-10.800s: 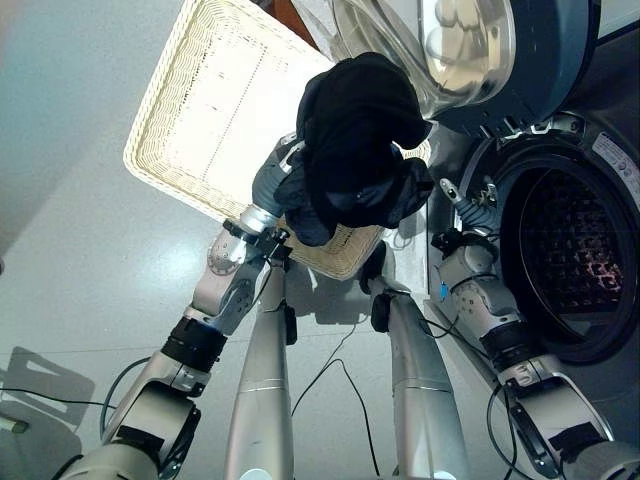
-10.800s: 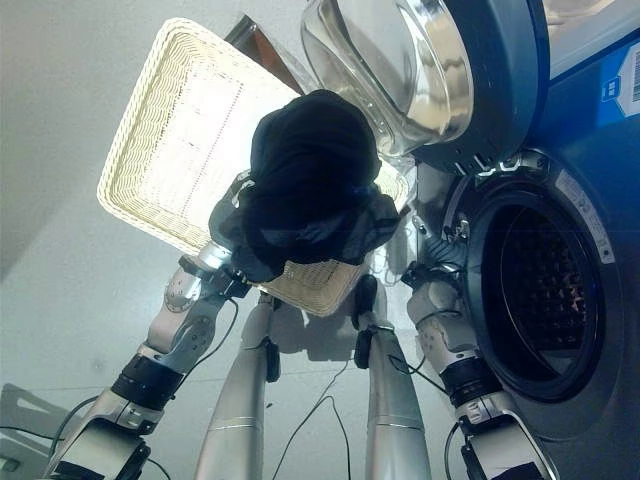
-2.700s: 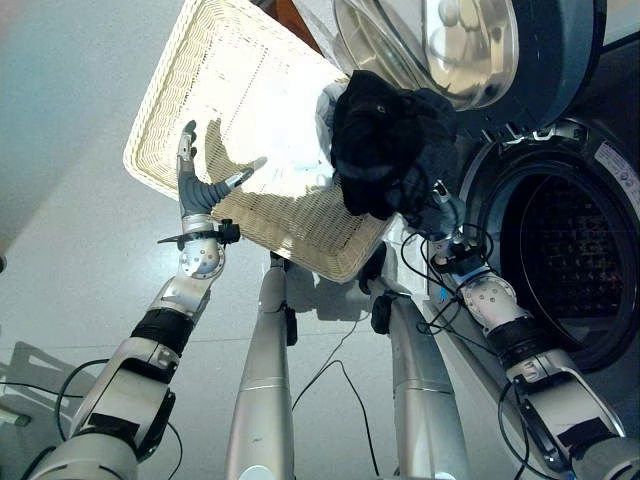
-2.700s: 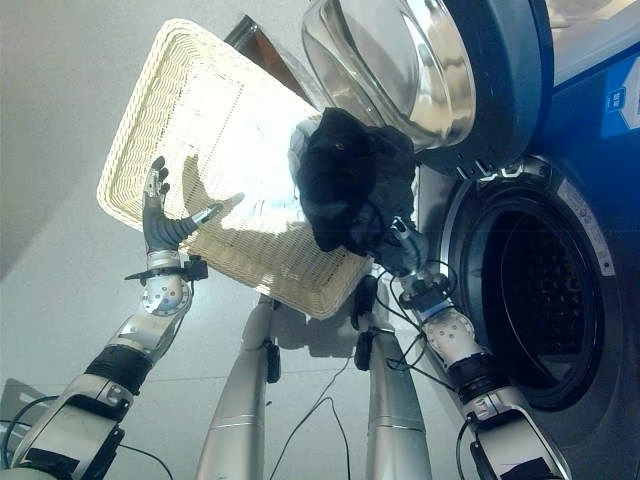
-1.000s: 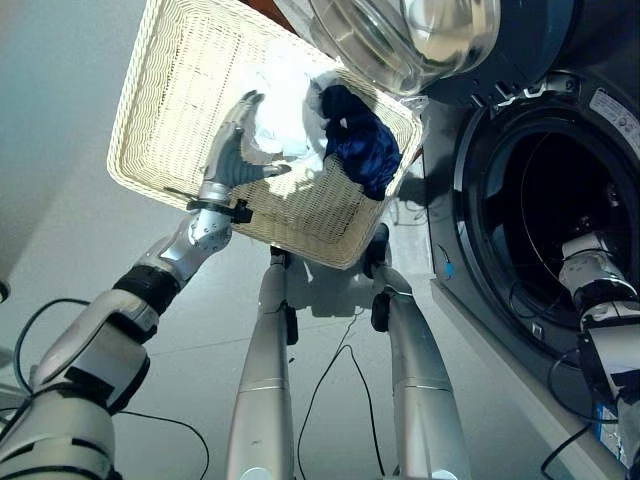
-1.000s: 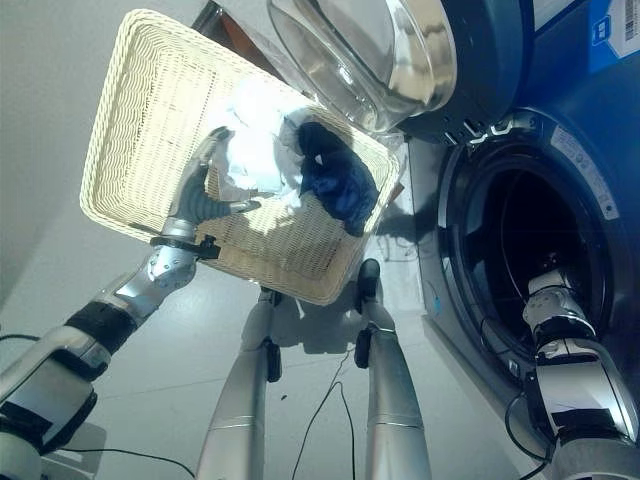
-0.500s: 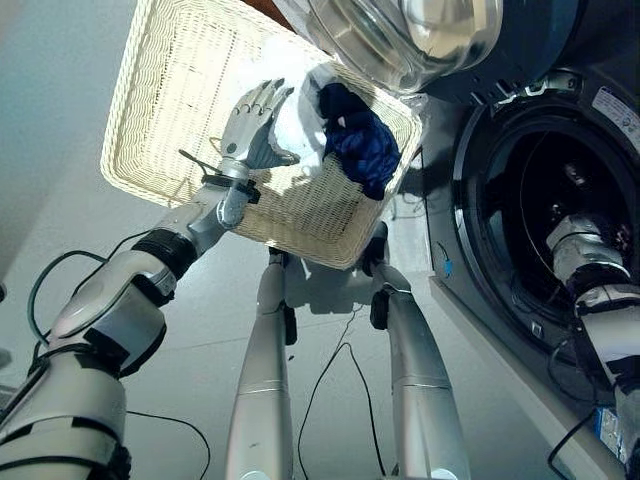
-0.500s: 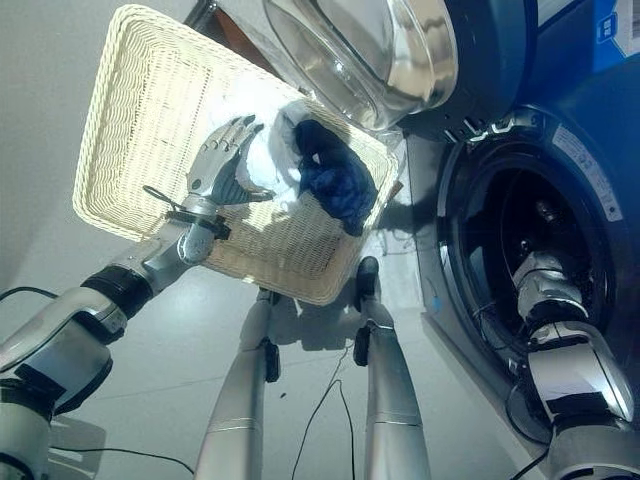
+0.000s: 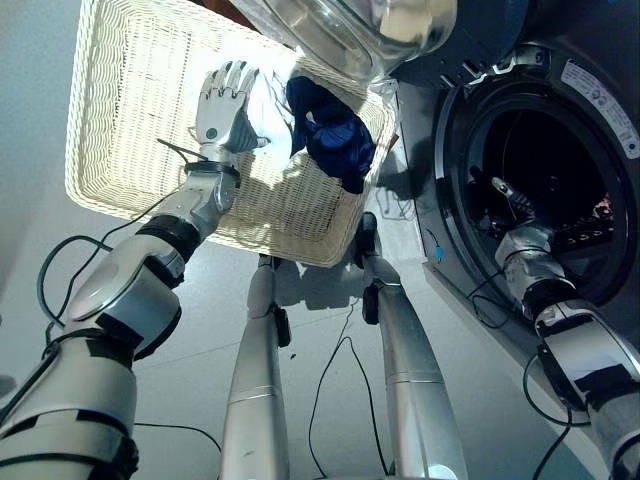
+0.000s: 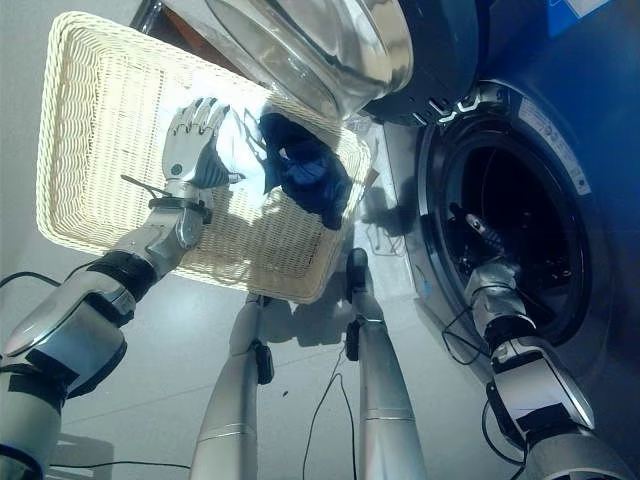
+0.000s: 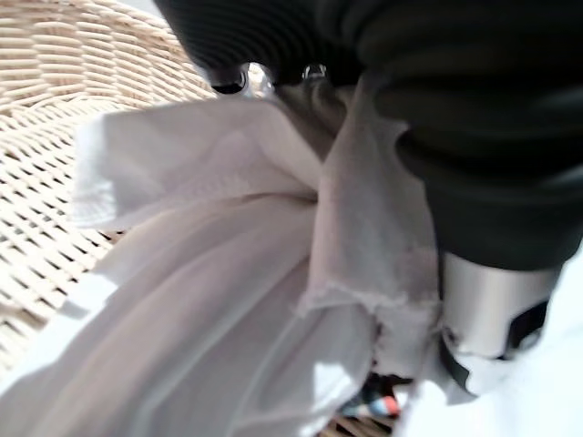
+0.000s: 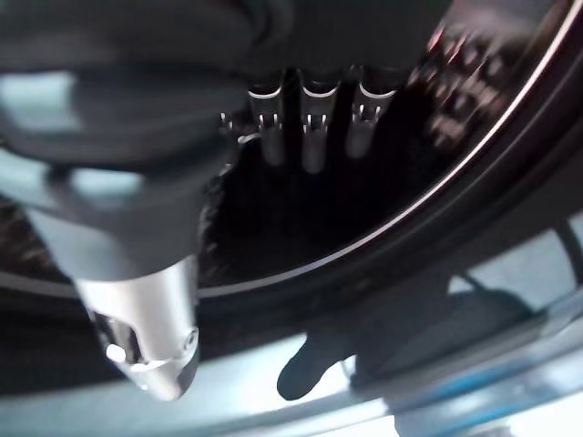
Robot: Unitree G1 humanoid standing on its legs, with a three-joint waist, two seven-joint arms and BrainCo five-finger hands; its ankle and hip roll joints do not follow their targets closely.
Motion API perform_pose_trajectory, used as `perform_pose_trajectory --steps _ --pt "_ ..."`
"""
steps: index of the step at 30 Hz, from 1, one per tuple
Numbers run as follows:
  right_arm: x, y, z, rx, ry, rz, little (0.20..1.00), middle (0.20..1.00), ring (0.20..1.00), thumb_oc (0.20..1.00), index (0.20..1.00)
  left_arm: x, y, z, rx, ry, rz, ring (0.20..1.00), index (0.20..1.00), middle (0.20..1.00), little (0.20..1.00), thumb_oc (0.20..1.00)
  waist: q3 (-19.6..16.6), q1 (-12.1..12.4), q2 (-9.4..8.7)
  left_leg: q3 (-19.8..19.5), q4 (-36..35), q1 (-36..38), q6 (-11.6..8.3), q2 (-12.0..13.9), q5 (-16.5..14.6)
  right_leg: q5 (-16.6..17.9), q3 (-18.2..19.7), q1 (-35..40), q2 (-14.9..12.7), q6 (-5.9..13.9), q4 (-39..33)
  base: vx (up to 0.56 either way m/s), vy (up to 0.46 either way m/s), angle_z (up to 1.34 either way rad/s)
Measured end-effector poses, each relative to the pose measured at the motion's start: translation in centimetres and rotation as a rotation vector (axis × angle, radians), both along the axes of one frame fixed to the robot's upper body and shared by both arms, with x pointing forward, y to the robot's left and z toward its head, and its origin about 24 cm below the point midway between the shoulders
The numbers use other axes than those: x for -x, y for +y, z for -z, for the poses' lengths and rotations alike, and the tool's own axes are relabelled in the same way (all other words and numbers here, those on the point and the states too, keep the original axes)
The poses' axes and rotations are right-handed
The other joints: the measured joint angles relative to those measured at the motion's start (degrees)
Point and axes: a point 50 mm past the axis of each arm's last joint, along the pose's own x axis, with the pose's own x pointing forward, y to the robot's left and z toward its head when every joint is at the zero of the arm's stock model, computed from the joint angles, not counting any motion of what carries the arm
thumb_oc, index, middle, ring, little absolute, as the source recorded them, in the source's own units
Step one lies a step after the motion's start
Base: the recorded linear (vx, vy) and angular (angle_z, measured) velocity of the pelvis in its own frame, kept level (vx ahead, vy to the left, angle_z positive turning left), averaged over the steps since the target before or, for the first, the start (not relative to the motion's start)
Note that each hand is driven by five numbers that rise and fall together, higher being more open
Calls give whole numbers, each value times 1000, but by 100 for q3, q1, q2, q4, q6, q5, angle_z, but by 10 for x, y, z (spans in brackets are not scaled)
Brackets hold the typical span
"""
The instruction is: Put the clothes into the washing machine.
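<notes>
My right hand (image 9: 512, 203) is at the mouth of the washing machine drum (image 9: 560, 190), on the right side of the scene; in its own wrist view the fingers (image 12: 310, 137) point straight into the dark drum and hold nothing, so I judge this hand as open and empty. Some dark cloth (image 12: 273, 228) seems to lie inside the drum just past these fingers, but I cannot tell its shape. Farther away and on the left stands the wicker laundry basket (image 9: 120, 120), and here is the relation that matters for the next move: my left hand (image 9: 224, 95) is already inside the basket, lying on the white garment (image 11: 209, 309), and the dark blue garment (image 9: 330, 135) is just beside it to the right, toward the machine. The left wrist view shows white cloth bunched up close against the hand, and the fingers look spread over the cloth, but how far they have closed on it I cannot tell. The left hand is clearly the nearer one to both garments. Above the basket's far right corner hangs the open glass door (image 9: 350, 30) of the machine. I think two pieces remain to be moved.
</notes>
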Motion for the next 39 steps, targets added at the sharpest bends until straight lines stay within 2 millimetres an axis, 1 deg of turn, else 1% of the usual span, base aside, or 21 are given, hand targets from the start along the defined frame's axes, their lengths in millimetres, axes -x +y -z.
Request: perform_pose_trajectory --steps 1,2,3,4,11,19,29,31,32,33,34,35,36,37,38,39 --pt "0 2 -1 6 -4 -1 1000 1000 1000 1000 1000 0 0 0 -10 0 -3 545 545 545 545 545 0 2 0 0 1 0 -1 3 -1 0 1 0 3 0 0 0 0 0" --pt "0 2 -1 10 -6 2 1000 1000 1000 1000 1000 0 -1 0 -16 1 -4 432 432 432 432 432 -1 4 -1 1 3 0 -2 4 -2 0 1 0 4 0 1 0 0 0" --pt "0 3 -2 10 -8 3 1000 1000 1000 1000 1000 -1 -1 0 -21 3 -6 200 200 200 200 200 -2 3 -3 2 5 0 -1 4 -2 0 2 0 3 0 1 0 0 0" --pt "0 3 -2 10 -9 6 1000 1000 1000 1000 1000 -1 -1 0 -27 6 -9 200 200 200 200 200 -4 1 -5 3 6 0 -2 4 -4 0 4 -1 4 0 0 2 32 0" --pt "-1 9 -9 12 -53 10 1000 1000 1000 1000 1000 -4 -2 -28 -21 30 -33 200 200 200 200 200 -14 -1 -6 28 55 1 -9 18 -65 0 39 -2 25 1 -14 1 -2 -1" --pt "-3 23 -22 15 -130 -39 1000 1000 1000 1000 1000 -5 3 -31 -5 71 -50 200 200 200 200 200 -18 -4 -7 32 126 0 -36 56 -88 4 73 4 73 -1 0 0 1 -3" --pt "-2 42 -20 15 -157 -96 1000 1000 1000 1000 1000 -6 3 -30 -1 119 -60 200 200 200 200 200 -100 -8 -4 37 149 -11 -43 67 -138 4 86 -4 86 -1 -24 0 0 0" --pt "-2 47 -23 23 -173 -118 1000 1000 1000 1000 1000 -7 3 -29 15 126 -53 200 200 200 200 200 -116 -3 -4 38 149 -14 -46 66 -141 4 86 -3 87 -1 -16 0 0 0" --pt "-1 54 -28 25 -198 -150 1000 1000 1000 1000 1000 -6 4 -29 101 125 -22 200 200 200 200 200 -117 -9 -4 39 149 -16 -46 65 -141 4 87 -3 87 -1 -9 0 0 0" --pt "-1 56 -29 29 -205 -166 1000 1000 1000 1000 1000 -6 4 -28 126 127 -12 200 200 200 200 200 -117 -8 -4 39 149 -16 -45 66 -140 4 87 -3 87 -1 -9 0 0 0" --pt "-1 61 -31 29 -217 -189 1000 1000 1000 1000 1000 -5 5 -28 199 124 21 200 200 200 200 200 -117 -5 -4 39 151 -16 -44 65 -139 4 87 -3 88 -1 -6 0 0 0" --pt "-1 61 -31 29 -217 -189 1000 1000 1000 1000 1000 -5 5 -28 199 124 21 200 200 200 200 200 -117 -5 -4 39 151 -16 -44 65 -139 4 87 -3 88 -1 -6 0 0 0" --pt "2 74 -35 25 -260 -258 1000 1000 1000 1000 1000 -2 10 -24 401 114 110 200 200 200 200 200 -117 -12 -5 39 159 -17 -38 66 -134 4 87 -3 89 0 -4 0 0 0" --pt "3 78 -35 24 -269 -281 1000 1000 1000 1000 1000 -1 11 -21 451 114 138 200 200 200 200 200 -117 -13 -5 39 161 -17 -33 67 -130 4 87 -2 88 -1 -2 0 0 0" --pt "3 78 -35 24 -269 -281 1000 1000 1000 1000 1000 -1 11 -21 451 114 138 200 200 200 200 200 -117 -13 -5 39 161 -17 -33 67 -130 4 87 -2 88 -1 -2 0 0 0" --pt "8 89 -33 -13 -296 -335 1000 1000 1000 1000 1000 6 16 -17 664 89 276 200 200 200 200 200 -117 5 -4 34 167 -11 -34 62 -131 -6 87 10 88 14 12 -12 -39 1"
